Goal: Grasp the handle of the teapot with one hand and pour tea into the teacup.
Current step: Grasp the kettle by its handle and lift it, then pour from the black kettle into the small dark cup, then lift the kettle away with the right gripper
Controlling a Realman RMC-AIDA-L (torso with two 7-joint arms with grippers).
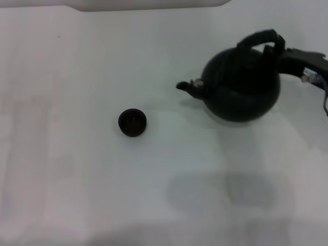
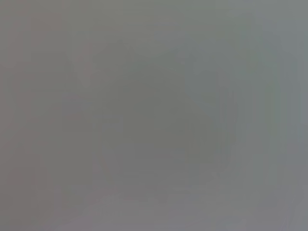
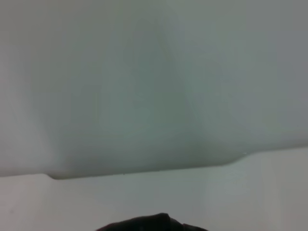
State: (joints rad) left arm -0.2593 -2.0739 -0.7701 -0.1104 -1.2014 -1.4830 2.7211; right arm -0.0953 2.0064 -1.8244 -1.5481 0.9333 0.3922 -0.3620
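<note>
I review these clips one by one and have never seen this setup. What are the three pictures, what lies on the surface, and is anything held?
This is a two-armed robot. The head view looks down on a white table. On it stands a small dark teacup. To the robot's right, the right gripper has reached the handle of a black teapot, whose spout points toward the cup. Its fingers have closed on the handle. The right wrist view shows only pale surfaces and a dark sliver at the edge. The left wrist view is blank grey; the left arm is out of sight.
</note>
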